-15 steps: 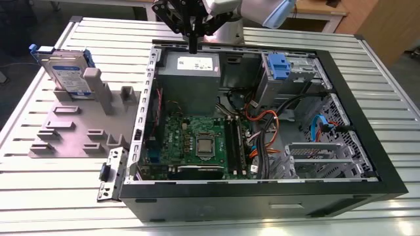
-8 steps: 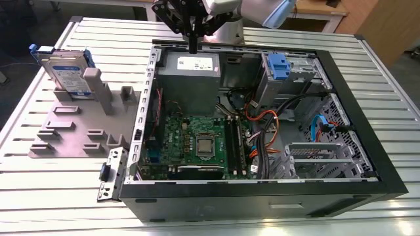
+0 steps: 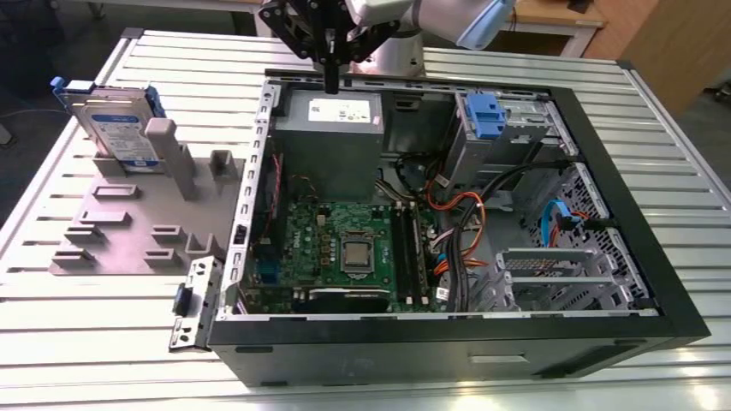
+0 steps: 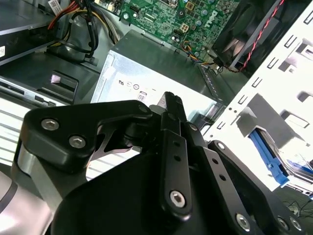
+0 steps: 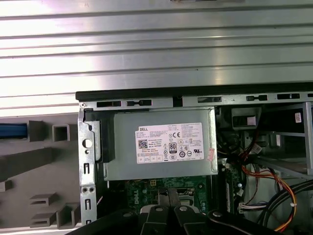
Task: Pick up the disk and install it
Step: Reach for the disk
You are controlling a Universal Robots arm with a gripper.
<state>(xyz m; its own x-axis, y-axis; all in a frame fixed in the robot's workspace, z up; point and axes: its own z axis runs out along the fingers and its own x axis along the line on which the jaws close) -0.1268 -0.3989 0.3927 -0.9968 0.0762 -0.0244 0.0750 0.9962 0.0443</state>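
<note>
Slatted metal table (image 3: 115,342); claw (image 3: 331,84) closed, empty.

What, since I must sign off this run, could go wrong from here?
1. The gripper hangs over the power supply, near the case wall; travelling sideways toward the disk without lifting could clip that wall.
2. The disk stands upright in the grey holder, not yet gripped; an off-centre grasp might tilt or jam it.
3. Loose cables lie beside the drive bay and could snag the disk on insertion.
</note>
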